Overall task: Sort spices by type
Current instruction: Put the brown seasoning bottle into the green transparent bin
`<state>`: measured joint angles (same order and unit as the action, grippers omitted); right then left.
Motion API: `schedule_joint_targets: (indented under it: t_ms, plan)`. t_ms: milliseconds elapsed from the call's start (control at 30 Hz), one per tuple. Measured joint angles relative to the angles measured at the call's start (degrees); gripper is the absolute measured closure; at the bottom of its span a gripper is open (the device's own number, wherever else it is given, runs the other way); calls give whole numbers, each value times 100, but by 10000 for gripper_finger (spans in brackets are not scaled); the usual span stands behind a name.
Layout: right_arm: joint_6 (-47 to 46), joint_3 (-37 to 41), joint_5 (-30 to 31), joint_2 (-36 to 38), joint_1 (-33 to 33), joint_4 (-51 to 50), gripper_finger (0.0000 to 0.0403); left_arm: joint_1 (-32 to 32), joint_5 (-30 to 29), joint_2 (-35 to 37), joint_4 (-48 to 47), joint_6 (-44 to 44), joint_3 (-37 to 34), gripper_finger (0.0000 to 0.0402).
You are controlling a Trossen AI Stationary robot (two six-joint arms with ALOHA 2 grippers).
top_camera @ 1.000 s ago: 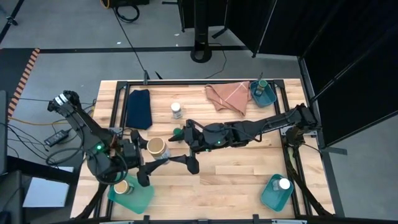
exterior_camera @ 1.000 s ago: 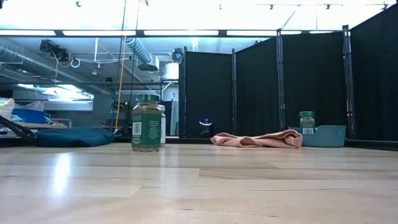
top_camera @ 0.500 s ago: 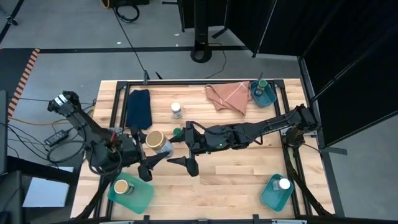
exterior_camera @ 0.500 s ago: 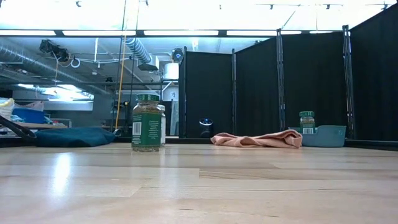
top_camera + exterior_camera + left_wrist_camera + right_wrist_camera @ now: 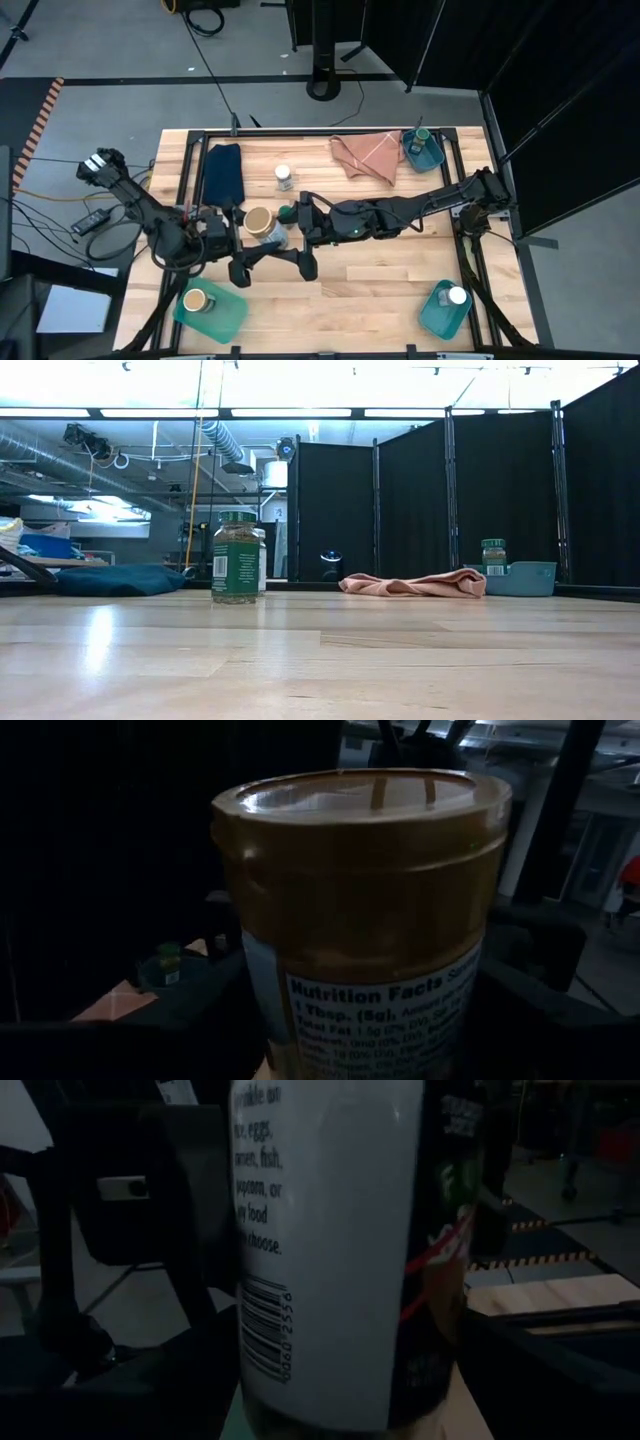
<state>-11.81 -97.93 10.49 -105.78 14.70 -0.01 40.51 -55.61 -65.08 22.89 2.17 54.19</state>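
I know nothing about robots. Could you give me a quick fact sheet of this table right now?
Left gripper: holds tan-lid jar above the table
Right gripper: beside green-lid jar
Also loose: white-lid jar
Teal bins: left bin, right bin, corner bin, one jar in each
Cloths: blue cloth, pink cloth

- The wooden table (image 5: 380, 280) has a black frame around its edge.
- A dark blue folded cloth (image 5: 223, 173) lies flat near the back.
- A pink cloth (image 5: 366, 156) lies there too.
- A white-lid jar (image 5: 285, 178) stands between the cloths.
- Three teal bins (image 5: 424, 157) sit near the corners.
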Motion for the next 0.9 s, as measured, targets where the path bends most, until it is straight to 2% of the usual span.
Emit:
schedule_joint_targets:
  t_ms: [133,300,567,733,900]
  plan:
    - [0,0,33,0,-20,-2,65,-112,87,-7,-7,51,0,121]
    - [-16,0,134,0,-18,-54,118,-161,98,-7,-86,96,0,121]
    - [-13,0,238,7,-11,-254,118,-170,89,-13,-146,130,-9,115]
    - [-15,4,368,7,-31,-396,118,-164,-601,-7,-208,460,-9,82]
    - [-20,9,333,2,-20,-447,118,-174,-633,-7,-243,715,-2,53]
